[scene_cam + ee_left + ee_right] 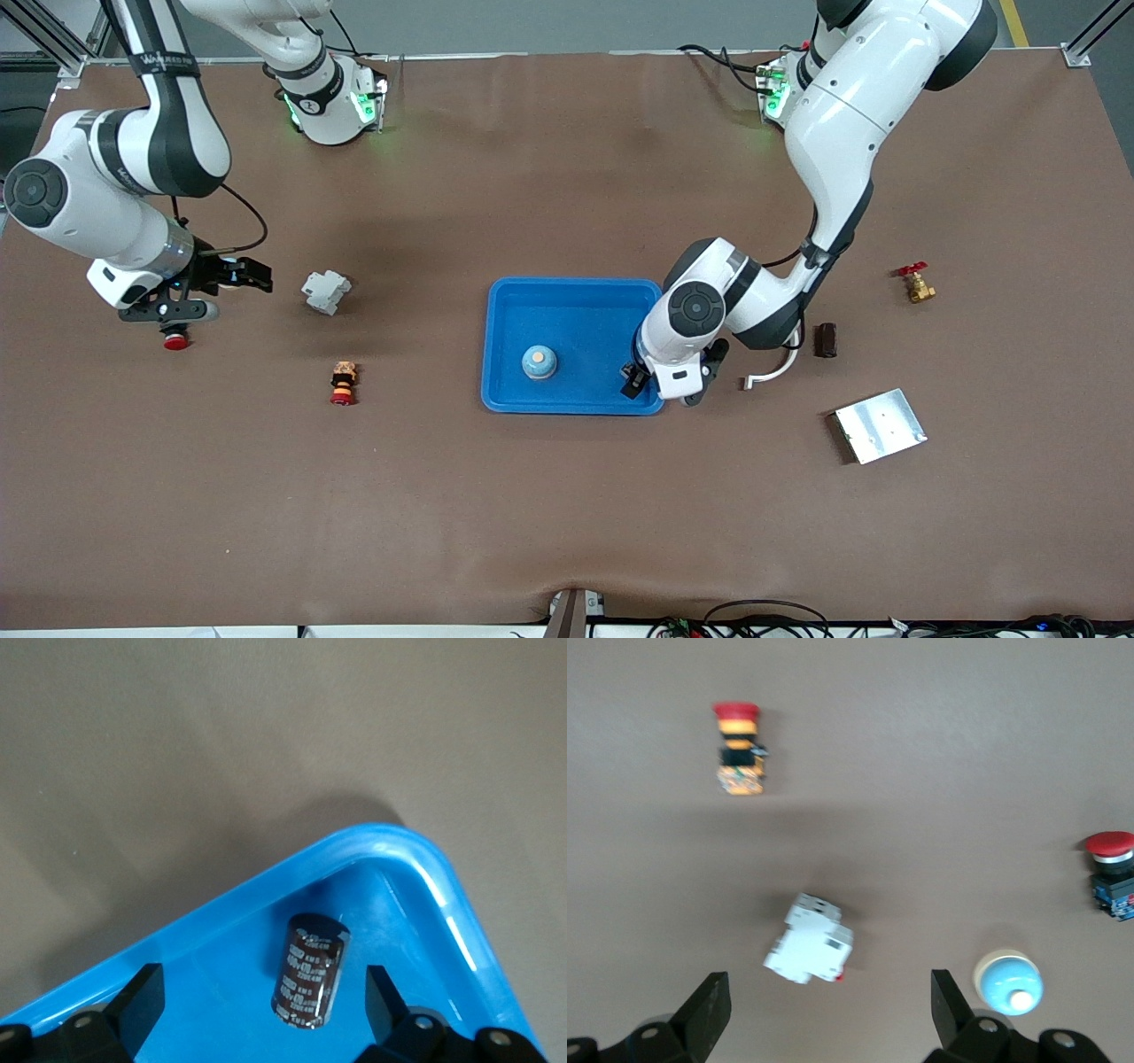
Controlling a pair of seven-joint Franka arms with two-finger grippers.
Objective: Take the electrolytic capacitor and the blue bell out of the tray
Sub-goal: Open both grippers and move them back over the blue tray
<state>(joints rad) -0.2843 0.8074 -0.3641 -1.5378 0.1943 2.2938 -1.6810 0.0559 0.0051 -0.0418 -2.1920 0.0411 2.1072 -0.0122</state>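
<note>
From the front, the left gripper [660, 388] hangs low over the corner of the blue tray [567, 297] at the left arm's end, on the side nearer the camera. The arm hides what lies beneath its jaws. A blue bell [539, 361] stands in the tray, away from those jaws toward the right arm's end. The right gripper [235, 276] hangs over the brown surface [532, 514] at the right arm's end. A red push button [175, 340] shows just under its wrist. A white breaker [326, 292] lies a little way off its jaws toward the tray, and an orange and red button [343, 383] lies nearer the camera than the breaker.

In the left wrist view, the left gripper [264, 1003] has its jaws spread wide and grips nothing. The dark capacitor [310, 970] lies on its side on the tray [416, 859] floor, between the two fingers [142, 1001] and touching neither, close to the rounded corner.

In the right wrist view, the right gripper [831, 1014] is also fully spread and empty. The breaker [809, 939] lies a little ahead of the jaws, down on the surface [939, 771]. A second blue bell [1008, 981] sits on the bare surface just beside one finger [952, 1005]. The red push button [1110, 873] lies outside the jaws, and the orange and red button [738, 749] lies well ahead of them.
</note>
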